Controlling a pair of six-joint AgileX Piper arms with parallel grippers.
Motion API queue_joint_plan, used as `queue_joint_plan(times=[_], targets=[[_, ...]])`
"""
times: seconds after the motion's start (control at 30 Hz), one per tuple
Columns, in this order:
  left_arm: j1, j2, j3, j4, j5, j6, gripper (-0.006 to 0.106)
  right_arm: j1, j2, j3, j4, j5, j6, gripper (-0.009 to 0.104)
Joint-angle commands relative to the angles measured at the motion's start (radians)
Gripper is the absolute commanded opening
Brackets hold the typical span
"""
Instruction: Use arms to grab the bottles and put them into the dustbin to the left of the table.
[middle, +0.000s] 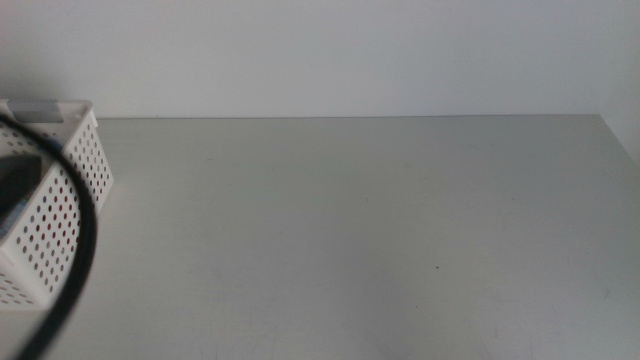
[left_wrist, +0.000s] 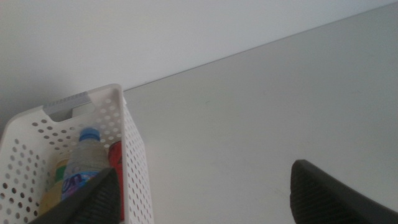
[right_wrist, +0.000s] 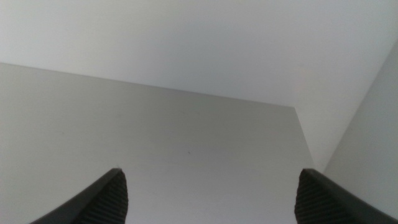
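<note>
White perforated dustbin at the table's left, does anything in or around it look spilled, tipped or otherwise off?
Nothing stands out. The white perforated plastic dustbin sits squarely on the light-grey table, holding the blue-capped clear water bottle, the yellow tea bottle and the red can. Nothing looks spilled.

One white perforated dustbin (left_wrist: 134, 162) is seen on one grey desk (middle: 380, 230). Three bottles are counted inside: one water bottle (left_wrist: 84, 163), one yellow bottle (left_wrist: 55, 186), one red can (left_wrist: 115, 160).

A plain white wall (middle: 320, 50) rises straight behind the far edge of my surface (middle: 380, 230), which is light grey and matte. Soft, even light falls across it. Past its right edge, more white wall (right_wrist: 367, 143) shows.
</note>
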Motion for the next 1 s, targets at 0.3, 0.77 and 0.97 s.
queue_joint_plan(times=[0.3,0.77,0.97], targets=[[-0.023,-0.413,0.382,0.056,-0.133,-0.01,0.093,-0.049,-0.232,0.188,-0.086,-0.057,-0.012,0.085],[0.063,-0.695,0.758,-0.107,-0.269,-0.01,0.093,-0.049,-0.234,0.352,-0.091,-0.064,-0.012,0.085],[0.081,-0.719,0.85,-0.103,-0.315,-0.01,0.093,-0.049,-0.279,0.411,-0.092,-0.074,-0.025,0.085]])
